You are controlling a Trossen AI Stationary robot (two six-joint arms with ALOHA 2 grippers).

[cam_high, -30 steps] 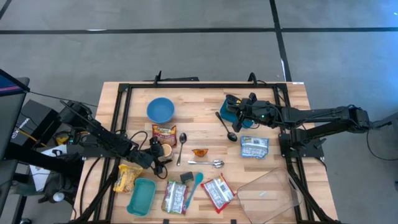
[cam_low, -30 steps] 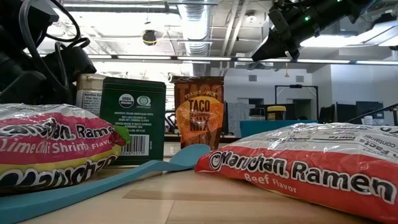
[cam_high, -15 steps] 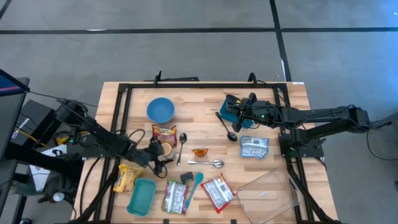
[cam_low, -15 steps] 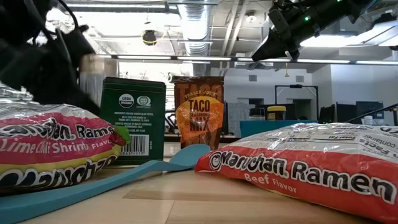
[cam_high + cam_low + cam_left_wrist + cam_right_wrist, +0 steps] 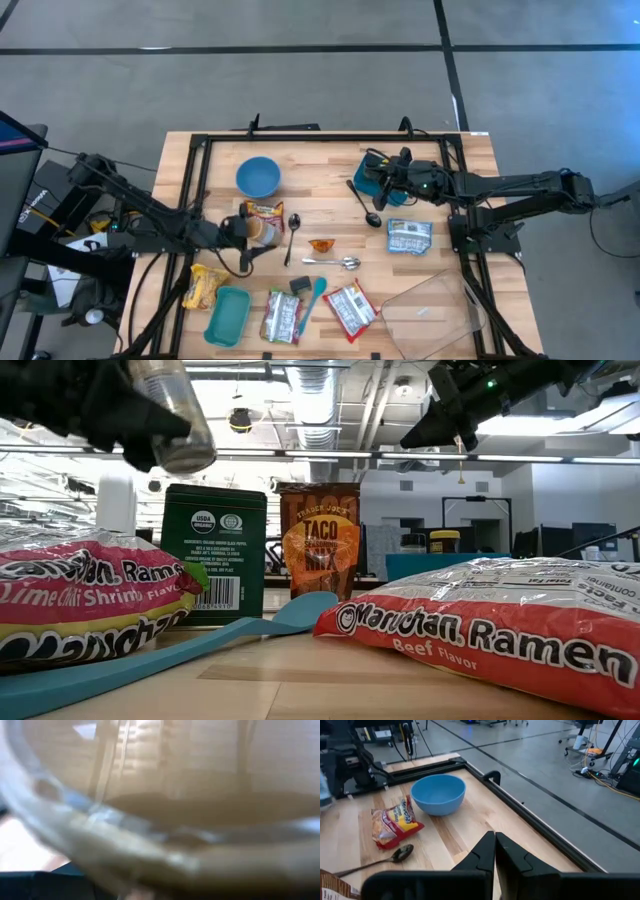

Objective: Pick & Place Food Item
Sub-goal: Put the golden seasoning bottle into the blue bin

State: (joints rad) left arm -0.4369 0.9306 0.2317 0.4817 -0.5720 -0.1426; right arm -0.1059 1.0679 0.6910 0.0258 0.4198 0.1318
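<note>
Two arms: left one working, right one parked.
Left gripper (image 5: 252, 229): jaws clamped on jar (image 5: 172, 412), a clear glass one w/ brownish contents; it sits between the jaws, lifted off the table (image 5: 330, 170), tilted in the low view.
Jar close-up: left wrist view is all glass + tan contents, so the grip looks deep, jar right up against the palm.
Below jaws: ramen packet (image 5: 262, 211) just beyond the jar, spoon (image 5: 291, 235) beside it. My guess is a straight lift first, then carry; no sideways swing while low.
Tilt: I'd level the jar before travel, lid not visible so can't tell if it's sealed.
Drop spot: unclear; blue bowl (image 5: 258, 176) is to the back of the jaws, teal tray (image 5: 227, 315) to the front.
Right gripper (image 5: 377, 179): jaws together, empty, hovering well apart from the jar near the teal box (image 5: 368, 177).
</note>
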